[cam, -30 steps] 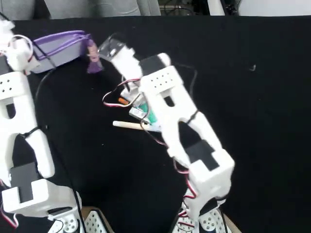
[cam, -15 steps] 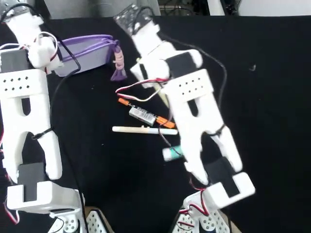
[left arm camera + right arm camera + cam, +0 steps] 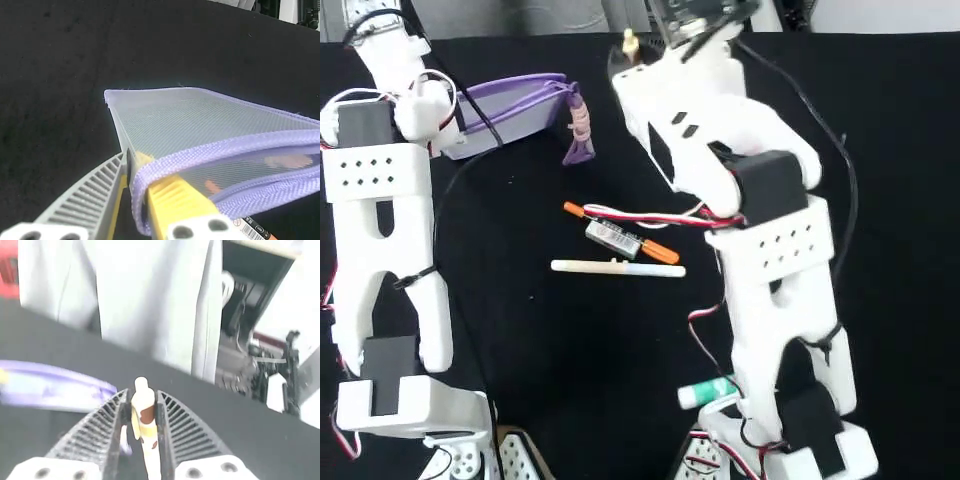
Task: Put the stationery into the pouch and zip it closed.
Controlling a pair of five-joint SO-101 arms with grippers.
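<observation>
right end effector [image 3: 141, 396] grasping a pen [image 3: 144, 432], raised beside pouch [image 3: 520, 108] tassel end, pen axis along jaws | left end effector [image 3: 133, 161] clenched on pouch rim | other stationery [image 3: 620, 240] near pouch on worktop [image 3: 880, 150]

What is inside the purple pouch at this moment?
Nothing certain: the pouch is see-through, and the faint orange shapes may lie behind it. The left pincer clamps and hides one corner.

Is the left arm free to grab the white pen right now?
Probably not: the left end effector is shut on the pouch at its edge. The white pen lies uncovered, so its path looks free, but reaching it means releasing the pouch.
</observation>
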